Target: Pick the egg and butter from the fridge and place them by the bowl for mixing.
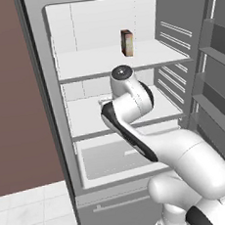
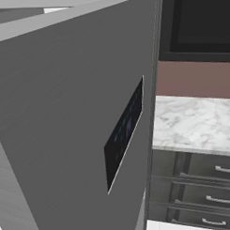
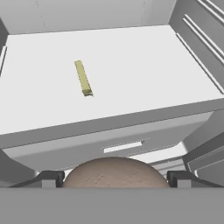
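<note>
The fridge [image 1: 124,15] stands open; the butter [image 3: 83,78] lies on its white shelf [image 3: 131,65], at 11 o'clock. A carton [image 1: 127,42] stands one shelf above. The claw [image 3: 114,179] grasps the egg [image 3: 114,173].

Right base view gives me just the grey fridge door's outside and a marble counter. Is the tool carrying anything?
Observer: Yes. In the hand view the tool is closed on the brownish-grey oval egg, with a finger tip against each side.
Operator: And the butter?
Observer: The thin pale yellow-olive butter stick lies flat on the white fridge shelf, ahead of the tool and apart from it.
</note>
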Robot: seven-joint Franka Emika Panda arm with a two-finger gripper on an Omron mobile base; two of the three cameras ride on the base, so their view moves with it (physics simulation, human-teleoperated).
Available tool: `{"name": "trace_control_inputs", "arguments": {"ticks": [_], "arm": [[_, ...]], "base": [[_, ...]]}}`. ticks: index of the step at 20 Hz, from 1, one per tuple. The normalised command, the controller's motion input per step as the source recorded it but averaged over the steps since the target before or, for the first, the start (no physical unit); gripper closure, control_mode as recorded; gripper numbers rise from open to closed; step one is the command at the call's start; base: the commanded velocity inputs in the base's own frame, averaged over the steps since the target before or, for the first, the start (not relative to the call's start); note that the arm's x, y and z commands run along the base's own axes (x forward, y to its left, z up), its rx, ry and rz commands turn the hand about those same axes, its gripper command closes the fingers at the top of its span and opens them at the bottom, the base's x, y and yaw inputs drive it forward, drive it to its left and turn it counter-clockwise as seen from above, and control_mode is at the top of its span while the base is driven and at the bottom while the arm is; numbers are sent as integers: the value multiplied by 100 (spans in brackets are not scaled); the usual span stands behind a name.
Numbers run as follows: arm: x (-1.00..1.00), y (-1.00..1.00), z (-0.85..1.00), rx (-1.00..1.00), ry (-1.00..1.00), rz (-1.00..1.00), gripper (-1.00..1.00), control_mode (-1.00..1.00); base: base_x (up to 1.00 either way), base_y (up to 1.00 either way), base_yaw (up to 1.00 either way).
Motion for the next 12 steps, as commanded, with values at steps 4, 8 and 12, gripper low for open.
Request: {"name": "trace_control_inputs", "arguments": {"ticks": [4,8,12], "arm": [[0,0,0,0,0,0,100,100],[0,0,0,0,0,0,100,100],[0,0,0,0,0,0,100,100]], "base": [[-6,8,0],[-9,62,-1],[-10,80,-3]]}}
